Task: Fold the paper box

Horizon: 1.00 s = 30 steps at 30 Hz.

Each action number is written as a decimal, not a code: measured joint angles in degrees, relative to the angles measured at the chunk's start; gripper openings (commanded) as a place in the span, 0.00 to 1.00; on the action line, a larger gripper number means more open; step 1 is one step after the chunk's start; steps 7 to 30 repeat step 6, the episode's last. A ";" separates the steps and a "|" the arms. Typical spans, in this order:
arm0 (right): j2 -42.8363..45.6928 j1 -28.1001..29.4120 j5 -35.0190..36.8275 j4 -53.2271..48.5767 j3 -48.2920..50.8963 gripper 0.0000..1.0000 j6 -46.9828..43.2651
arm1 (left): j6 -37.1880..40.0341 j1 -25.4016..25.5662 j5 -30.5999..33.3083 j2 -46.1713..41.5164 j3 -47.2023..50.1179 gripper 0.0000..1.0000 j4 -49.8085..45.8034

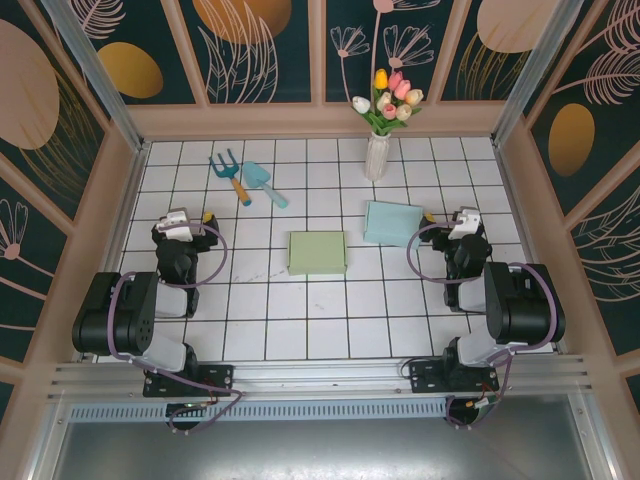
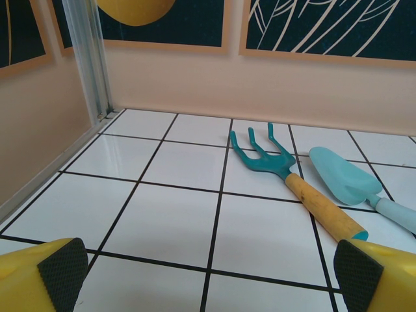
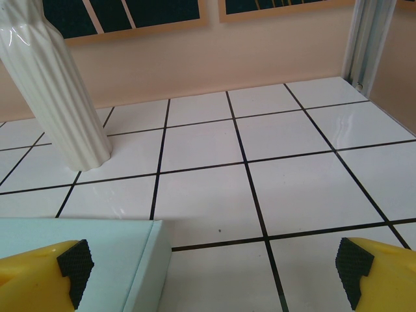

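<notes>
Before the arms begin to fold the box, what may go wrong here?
1. The vase stands close behind the blue box; a reach there by the right gripper might tip it.
2. The green box lies flat on the table, so its edge may be hard to lift.

**Cut Off and Covered**

In the left wrist view, the trowel [image 2: 341, 179] has its handle cut by the right edge. In the right wrist view, the vase [image 3: 58, 97] loses its top to the frame. The blue box [image 3: 97, 253] lies partly behind a finger [image 3: 32, 276] of the right gripper [image 3: 214, 273] and runs off the bottom-left corner. From above, creases on the green box [image 1: 317, 252] are too small to tell.
</notes>
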<state>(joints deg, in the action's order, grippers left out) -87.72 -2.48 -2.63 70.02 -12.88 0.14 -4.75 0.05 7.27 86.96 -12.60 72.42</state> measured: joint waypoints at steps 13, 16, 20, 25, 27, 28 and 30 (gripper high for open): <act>0.00 0.00 0.00 0.00 0.00 0.99 0.02 | 0.02 0.00 -0.48 0.22 -1.20 0.99 -0.76; 0.00 0.00 0.00 0.00 0.00 0.99 0.02 | 0.02 0.00 -0.48 0.22 -1.20 0.99 -0.76; 0.00 0.00 0.00 0.00 0.00 0.99 0.02 | 0.02 0.00 -0.48 0.22 -1.20 0.99 -0.76; 0.00 0.00 0.00 0.00 0.00 0.99 0.02 | 0.02 0.00 -0.48 0.22 -1.20 0.99 -0.76; 0.00 0.00 0.00 0.00 0.00 0.99 0.02 | 0.02 0.00 -0.48 0.22 -1.20 0.99 -0.76; 0.00 0.00 0.00 0.00 0.00 0.99 0.02 | 0.02 0.00 -0.48 0.22 -1.20 0.99 -0.76; 0.00 0.00 0.00 0.00 0.00 0.99 0.02 | 0.02 0.00 -0.48 0.22 -1.20 0.99 -0.76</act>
